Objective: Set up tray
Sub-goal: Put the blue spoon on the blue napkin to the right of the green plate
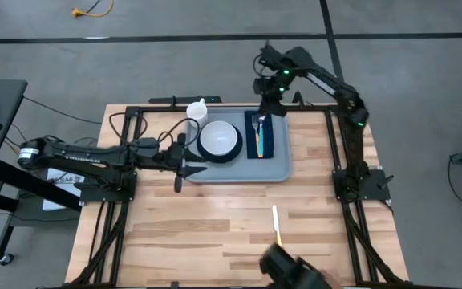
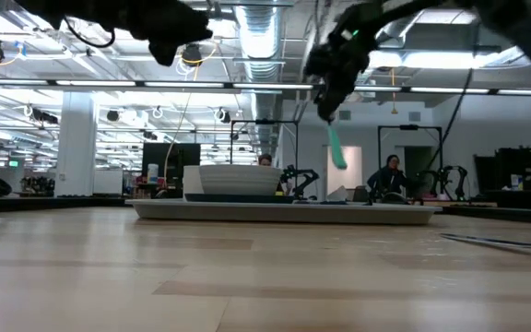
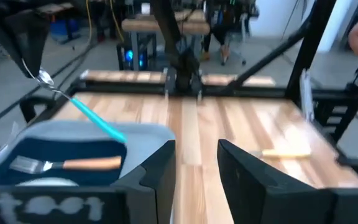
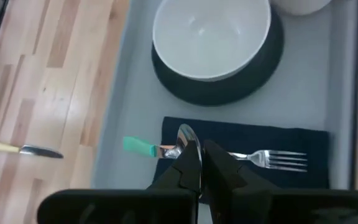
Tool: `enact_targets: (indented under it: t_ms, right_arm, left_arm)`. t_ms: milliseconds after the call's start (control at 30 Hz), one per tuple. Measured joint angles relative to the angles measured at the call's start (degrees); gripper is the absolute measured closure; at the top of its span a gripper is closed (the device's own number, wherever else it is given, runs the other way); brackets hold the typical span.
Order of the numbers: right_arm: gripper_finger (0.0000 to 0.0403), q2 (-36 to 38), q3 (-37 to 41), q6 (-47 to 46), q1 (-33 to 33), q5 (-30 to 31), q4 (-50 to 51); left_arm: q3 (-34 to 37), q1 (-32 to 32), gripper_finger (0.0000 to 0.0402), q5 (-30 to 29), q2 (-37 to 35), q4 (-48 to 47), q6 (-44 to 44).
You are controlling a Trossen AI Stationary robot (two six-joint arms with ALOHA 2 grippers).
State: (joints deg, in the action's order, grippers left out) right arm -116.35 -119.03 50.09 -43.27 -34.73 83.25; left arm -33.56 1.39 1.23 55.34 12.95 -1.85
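Wooden table; tray sitting at its far middle | my right gripper is pinching a teal-handled spoon, dangling it upright directly above the navy napkin | left gripper is hovering open beside the tray

Wooden table, viewed from above. Grey-blue tray toward 12 o'clock, holding:
- white bowl on a dark plate;
- navy napkin at the bowl's 3 o'clock, fork lying on it.

White cup at the tray's 10 o'clock corner. Cream-handled knife on bare wood, toward 5 o'clock. Left gripper at the tray's 9 o'clock edge. Right gripper above the napkin's 12 o'clock end.
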Motion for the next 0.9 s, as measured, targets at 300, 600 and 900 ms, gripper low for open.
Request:
enact_targets:
  t_ms: [300, 600, 900]
  right_arm:
    - [0.0403, -15.96, -15.11, 4.15, -2.74, -4.35, 6.96]
    - [0.0403, -21.37, -15.62, 7.56, -5.66, -7.55, 6.66]
    - [0.0403, -22.83, -15.60, 12.10, -5.22, -9.24, 6.18]
  left_arm:
    - [0.07, 0.00, 0.0294, -0.46, -0.03, -2.36, 1.68]
    - [0.04, 0.90, 0.0294, -0.13, -0.01, -5.55, 4.04]
    - [0.04, 1.03, 0.0294, -0.04, -0.01, -7.25, 2.91]
